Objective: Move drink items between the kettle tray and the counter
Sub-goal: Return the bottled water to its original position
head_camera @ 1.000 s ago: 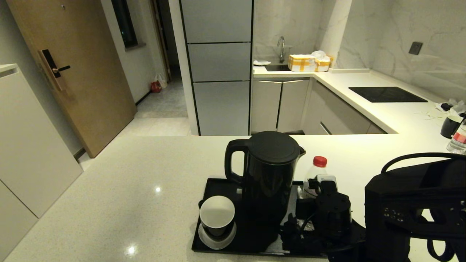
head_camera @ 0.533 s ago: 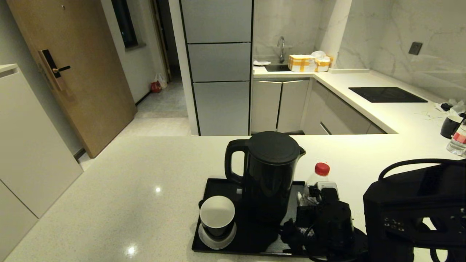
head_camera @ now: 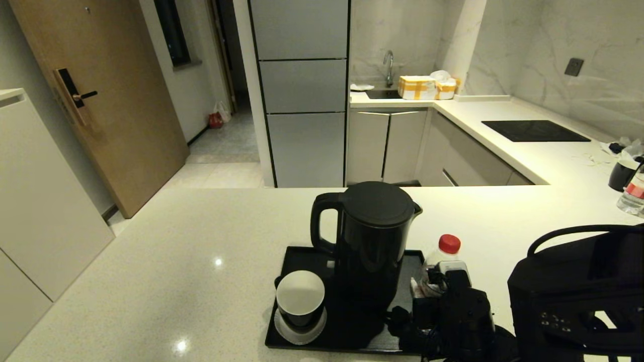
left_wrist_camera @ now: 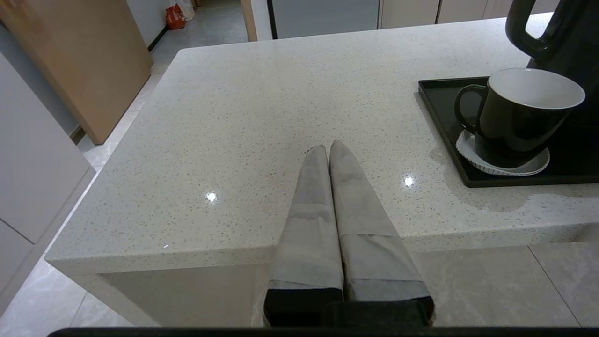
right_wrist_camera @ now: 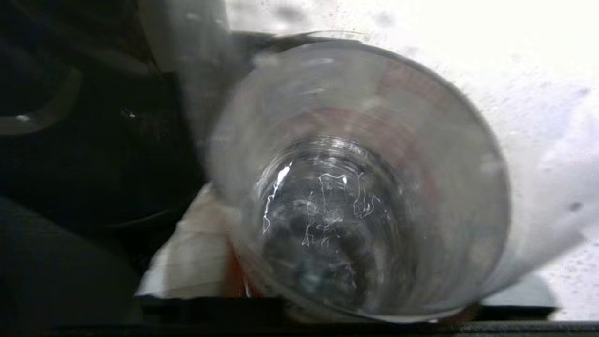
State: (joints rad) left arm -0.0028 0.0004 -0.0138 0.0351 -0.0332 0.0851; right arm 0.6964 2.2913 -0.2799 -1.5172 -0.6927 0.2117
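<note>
The clear water bottle (head_camera: 443, 259) with its red cap stands upright by the right rim of the kettle tray (head_camera: 302, 254). My right gripper (head_camera: 444, 275) is shut on its body. In the right wrist view the bottle (right_wrist_camera: 355, 187) fills the picture, with a taped finger (right_wrist_camera: 187, 255) against its side. The black kettle (head_camera: 375, 241) stands on the tray. The black cup (head_camera: 300, 297) sits on its saucer at the tray's front left. My left gripper (left_wrist_camera: 327, 150) is shut and empty, low over the counter (left_wrist_camera: 243, 107) left of the tray (left_wrist_camera: 440, 107) and the cup (left_wrist_camera: 519, 117).
A second black cup (head_camera: 623, 174) and another bottle (head_camera: 635, 193) stand at the far right of the counter. Behind them lie the black cooktop (head_camera: 534, 130), wrapped boxes (head_camera: 418, 86) and the sink. My right arm's black housing (head_camera: 578, 291) fills the lower right.
My right gripper has carried the bottle lower and a little to the right, nearer to me. The kettle, the cup and the tray have not moved.
</note>
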